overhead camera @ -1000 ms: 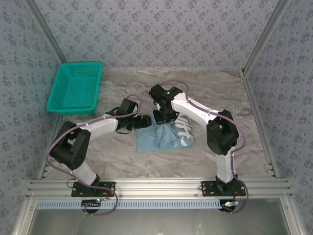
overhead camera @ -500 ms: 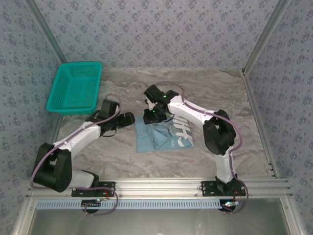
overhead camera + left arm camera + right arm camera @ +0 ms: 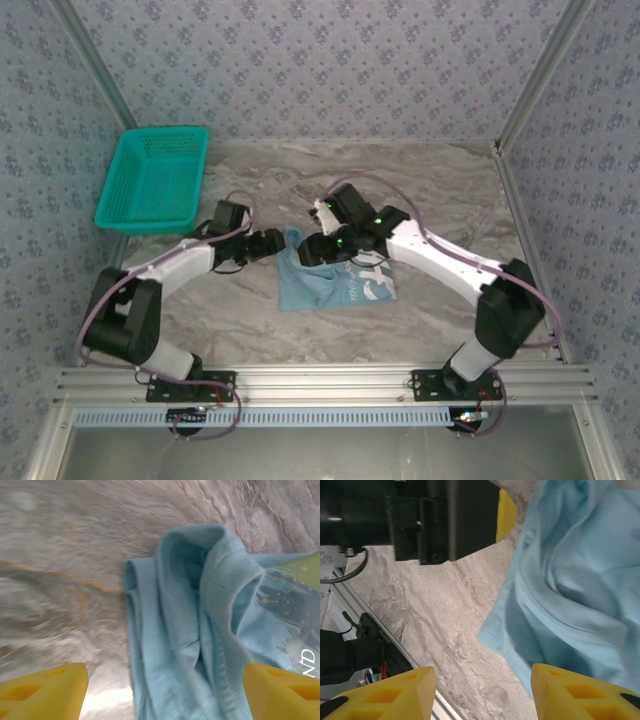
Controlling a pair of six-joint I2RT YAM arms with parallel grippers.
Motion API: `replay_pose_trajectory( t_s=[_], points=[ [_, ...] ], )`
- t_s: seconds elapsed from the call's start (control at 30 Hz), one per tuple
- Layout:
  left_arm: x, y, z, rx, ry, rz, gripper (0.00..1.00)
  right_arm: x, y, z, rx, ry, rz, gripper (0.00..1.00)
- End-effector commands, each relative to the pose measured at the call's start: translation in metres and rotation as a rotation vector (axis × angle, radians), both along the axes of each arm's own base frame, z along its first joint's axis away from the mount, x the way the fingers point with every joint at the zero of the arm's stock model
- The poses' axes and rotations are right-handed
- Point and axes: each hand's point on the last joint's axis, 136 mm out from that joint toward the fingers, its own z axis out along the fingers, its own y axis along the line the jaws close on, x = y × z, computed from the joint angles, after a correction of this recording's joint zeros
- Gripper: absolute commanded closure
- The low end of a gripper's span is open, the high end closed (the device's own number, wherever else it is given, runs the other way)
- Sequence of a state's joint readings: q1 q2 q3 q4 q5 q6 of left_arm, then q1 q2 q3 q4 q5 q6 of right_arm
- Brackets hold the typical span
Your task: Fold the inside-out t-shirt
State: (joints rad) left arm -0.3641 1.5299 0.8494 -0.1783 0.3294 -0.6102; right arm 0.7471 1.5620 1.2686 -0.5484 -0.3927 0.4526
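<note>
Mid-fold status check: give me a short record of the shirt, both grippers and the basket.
t-shirt: light blue, bunched in loose folds, lying on the table between the arms, print showing on its right part
left gripper: open, at the shirt's left edge, fingers wide on either side of a raised fold
right gripper: open, over the shirt's left edge, close to the left gripper
basket: teal, far left, apart from the shirt
fold: not yet neat

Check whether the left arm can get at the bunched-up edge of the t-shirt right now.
Probably yes. The left arm has its jaws open and pointed at the rumpled edge of the t-shirt, with nothing between them and the cloth; the right arm is close, though.
</note>
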Motion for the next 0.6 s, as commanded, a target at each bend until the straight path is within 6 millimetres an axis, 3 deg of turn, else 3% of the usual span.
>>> replay_pose_trajectory(
  t_s=[0.0,0.1,0.3,0.43,0.57],
  points=[
    [0.019,-0.025,0.019,-0.048,-0.060,-0.079,0.20,0.003,-0.030,-0.034,-0.079,0.027,-0.065,0.43],
    [0.028,-0.037,0.019,-0.028,-0.066,-0.118,0.21,-0.001,-0.043,-0.048,-0.081,0.071,-0.089,0.39],
    [0.045,-0.051,-0.004,0.025,-0.021,-0.140,0.23,-0.008,-0.042,-0.076,-0.066,0.137,-0.088,0.34],
    [0.056,-0.050,-0.015,0.070,-0.009,-0.128,0.36,-0.005,-0.026,-0.074,0.000,0.124,-0.071,0.38],
    [0.066,-0.044,-0.013,0.078,-0.027,-0.112,0.57,-0.006,-0.007,-0.078,0.031,0.138,-0.040,0.55]
  ],
)
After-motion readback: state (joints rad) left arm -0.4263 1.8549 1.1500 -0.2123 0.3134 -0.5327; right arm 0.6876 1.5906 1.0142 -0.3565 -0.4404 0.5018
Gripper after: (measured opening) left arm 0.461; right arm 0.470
